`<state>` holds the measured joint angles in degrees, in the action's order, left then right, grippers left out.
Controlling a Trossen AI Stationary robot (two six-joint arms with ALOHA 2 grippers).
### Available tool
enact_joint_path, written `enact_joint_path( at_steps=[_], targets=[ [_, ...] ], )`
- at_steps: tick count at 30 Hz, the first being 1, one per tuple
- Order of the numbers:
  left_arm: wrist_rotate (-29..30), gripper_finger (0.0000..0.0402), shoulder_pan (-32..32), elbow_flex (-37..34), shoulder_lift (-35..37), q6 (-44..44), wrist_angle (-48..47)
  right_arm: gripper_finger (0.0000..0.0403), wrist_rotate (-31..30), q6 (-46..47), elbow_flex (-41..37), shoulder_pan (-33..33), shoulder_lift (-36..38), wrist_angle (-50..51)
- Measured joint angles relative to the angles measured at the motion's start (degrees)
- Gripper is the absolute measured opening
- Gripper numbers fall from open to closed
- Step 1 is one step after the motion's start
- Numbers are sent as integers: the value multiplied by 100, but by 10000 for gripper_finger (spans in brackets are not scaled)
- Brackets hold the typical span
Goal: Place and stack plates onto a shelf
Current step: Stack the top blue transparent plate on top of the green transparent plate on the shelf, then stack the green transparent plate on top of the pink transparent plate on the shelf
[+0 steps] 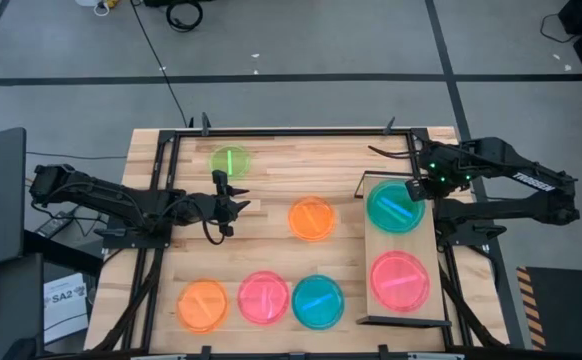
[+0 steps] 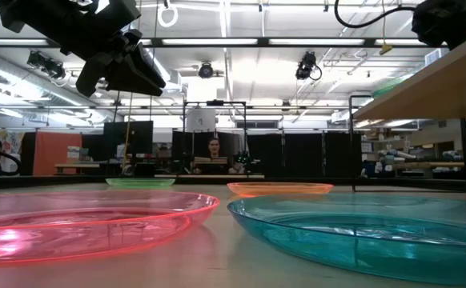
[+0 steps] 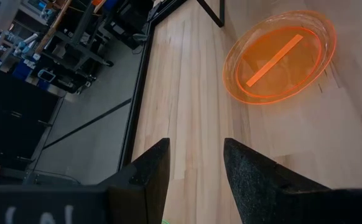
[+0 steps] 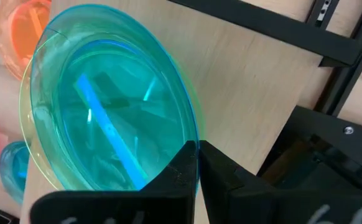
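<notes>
The light-wood shelf (image 1: 426,240) stands on the table's right side. A pink plate (image 1: 400,280) lies flat on its near half. A teal plate (image 1: 394,208) sits on its far half, with a green rim (image 4: 27,118) showing under it. My right gripper (image 1: 417,189) is shut on that teal plate. On the table top lie a green plate (image 1: 229,160), an orange plate (image 1: 311,218) and, along the near edge, an orange (image 1: 203,305), a pink (image 1: 263,297) and a teal plate (image 1: 317,300). My left gripper (image 1: 227,203) hovers open between the green and the middle orange plate. My right gripper pinches the teal plate by its rim (image 4: 190,138), on the side toward the table's far right corner. The fingers (image 4: 181,168) come at it from the table's right, slanting down. The plate's remaining part lies over the shelf's far half; whether it is lifted I cannot tell.
A black metal frame (image 1: 271,130) runs round the slatted table top. Bare wood lies between the middle orange plate and the near row. A person (image 2: 214,152) sits far behind the table in the low view.
</notes>
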<state>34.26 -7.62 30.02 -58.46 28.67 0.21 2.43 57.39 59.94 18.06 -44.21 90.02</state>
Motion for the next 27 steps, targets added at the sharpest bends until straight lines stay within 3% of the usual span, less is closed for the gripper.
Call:
enact_joint_path(
  at_steps=[15, 27],
  targets=[
    [0, 158, 0, 0, 0, 0, 0, 41, -28, -11, 0, 0, -2, 0],
    [0, 158, 0, 0, 0, 0, 0, 111, -155, -14, 0, 0, -2, 0]
  ],
)
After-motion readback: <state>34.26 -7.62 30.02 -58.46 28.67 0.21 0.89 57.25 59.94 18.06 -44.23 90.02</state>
